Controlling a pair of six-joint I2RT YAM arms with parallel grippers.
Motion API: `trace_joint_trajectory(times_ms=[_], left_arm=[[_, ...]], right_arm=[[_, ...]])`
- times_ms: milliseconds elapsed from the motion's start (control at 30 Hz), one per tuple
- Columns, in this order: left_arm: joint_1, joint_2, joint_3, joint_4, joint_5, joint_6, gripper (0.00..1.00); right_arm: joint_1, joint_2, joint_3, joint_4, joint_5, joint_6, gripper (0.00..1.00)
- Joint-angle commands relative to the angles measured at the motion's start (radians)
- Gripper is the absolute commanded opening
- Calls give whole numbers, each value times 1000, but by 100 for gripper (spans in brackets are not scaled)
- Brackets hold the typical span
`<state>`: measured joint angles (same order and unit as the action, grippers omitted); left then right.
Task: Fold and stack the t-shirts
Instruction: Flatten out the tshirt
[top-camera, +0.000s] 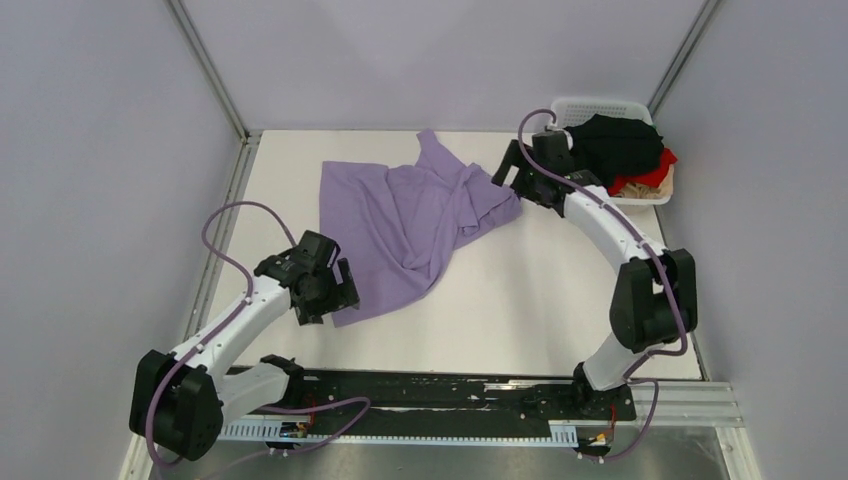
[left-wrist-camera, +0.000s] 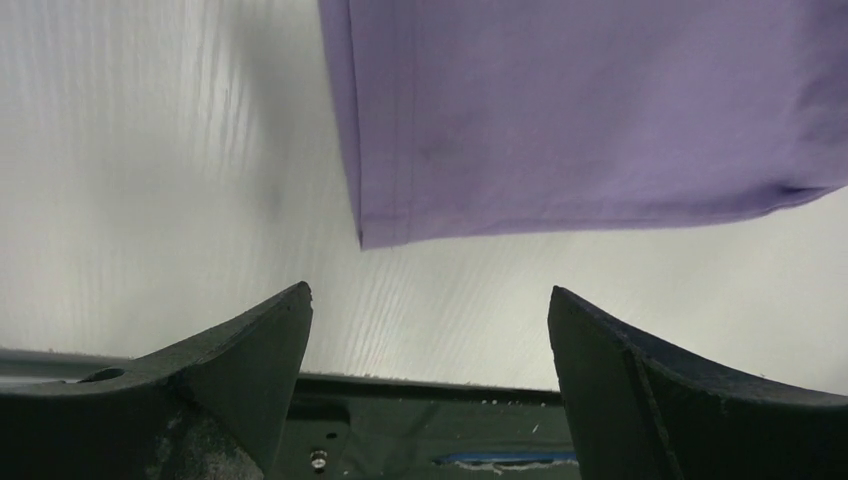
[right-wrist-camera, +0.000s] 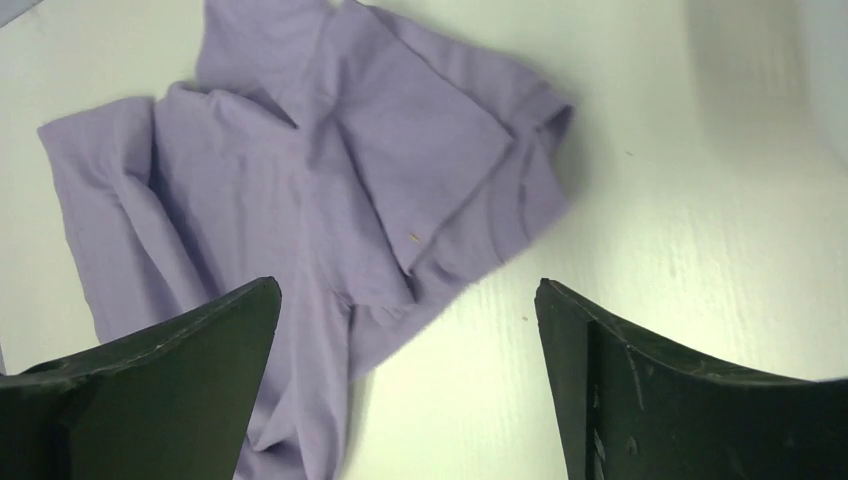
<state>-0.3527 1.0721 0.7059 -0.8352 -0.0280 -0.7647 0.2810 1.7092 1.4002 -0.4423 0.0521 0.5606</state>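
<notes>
A light purple t-shirt (top-camera: 410, 225) lies crumpled and partly spread in the middle of the white table. My left gripper (top-camera: 340, 293) is open and empty at the shirt's near left corner; in the left wrist view that corner (left-wrist-camera: 385, 232) hangs just beyond my spread fingers (left-wrist-camera: 270, 340). My right gripper (top-camera: 505, 172) is open and empty at the shirt's far right edge; the right wrist view shows the bunched purple cloth (right-wrist-camera: 330, 190) below and left of it. Black (top-camera: 620, 145), red (top-camera: 660, 165) and beige (top-camera: 648, 184) shirts lie heaped in the basket.
A white plastic lattice basket (top-camera: 600, 105) stands at the table's far right corner against the wall. Grey walls close the table on left, back and right. A black rail with the arm bases (top-camera: 440, 395) runs along the near edge.
</notes>
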Motion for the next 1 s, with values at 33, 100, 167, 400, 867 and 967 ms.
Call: trace_joint_trajectory(times_ms=[33,100,167,400,867,967], left_arm=[[-59,16,-65,-11,22,-95,90],[-65,36,-86,31,22,-107,87],[-66,55,-101,94,3,-120,85],[-63,147,-119,255,-109,-146,69],[-46,312,-17,284,-172,-92,0],[37,270,-6,251,-214,-57,0]], right_arm=[[-49,-139,-247,140,2,54,100],[-54,-173,-292,159,0,50,100],[-55,-202,-320,168,-5,37,100],[-57,-257,-374,180,5,13,100],[-60,-181,-302,181,-152,-39,98],[-56,-105,-240,181,-244,-56,99]])
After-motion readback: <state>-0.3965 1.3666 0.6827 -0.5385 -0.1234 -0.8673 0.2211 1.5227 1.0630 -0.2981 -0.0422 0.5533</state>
